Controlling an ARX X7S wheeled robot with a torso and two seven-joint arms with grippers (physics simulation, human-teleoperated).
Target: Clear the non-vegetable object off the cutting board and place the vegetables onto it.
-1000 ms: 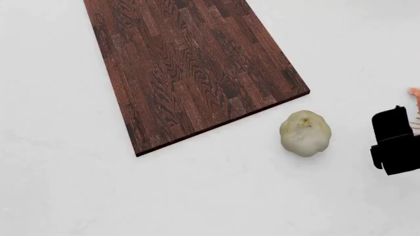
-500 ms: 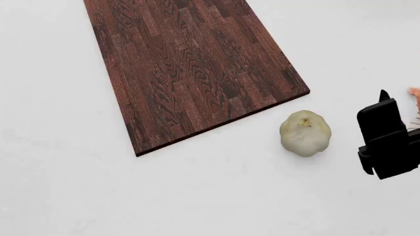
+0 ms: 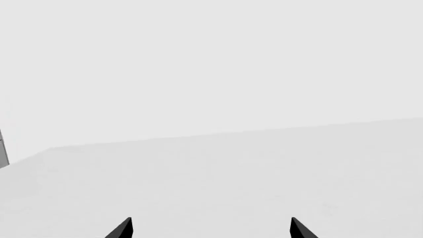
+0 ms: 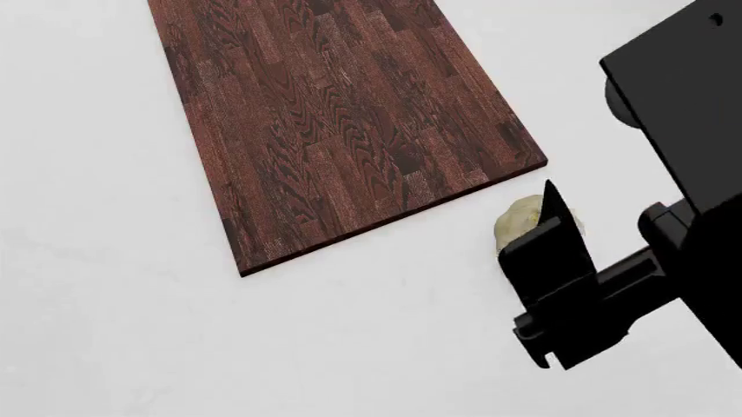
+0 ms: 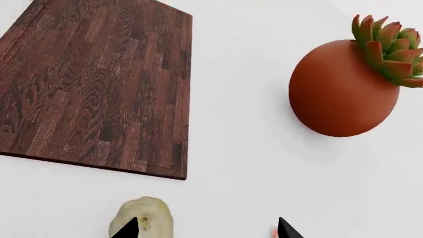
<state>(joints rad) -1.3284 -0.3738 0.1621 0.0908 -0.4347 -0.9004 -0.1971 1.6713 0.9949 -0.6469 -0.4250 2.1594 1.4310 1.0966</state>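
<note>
Cutting board (image 4: pixel 336 122): one, bare. One pale bulb (image 5: pixel 141 221) lies off its corner (partly under the right gripper (image 5: pixel 206 229), fingers spread). A pink speck (image 5: pixel 273 231), possibly the shrimp, lies beside. Left gripper (image 3: pixel 210 229): spread, empty.

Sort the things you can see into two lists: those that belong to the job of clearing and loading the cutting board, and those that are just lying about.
Belong to the job:
cutting board
pale round bulb, off the board near its corner
right gripper, above the bulb
a sliver of pink, perhaps the shrimp, too little showing to be sure

Just lying about:
round terracotta pot with a succulent
</note>
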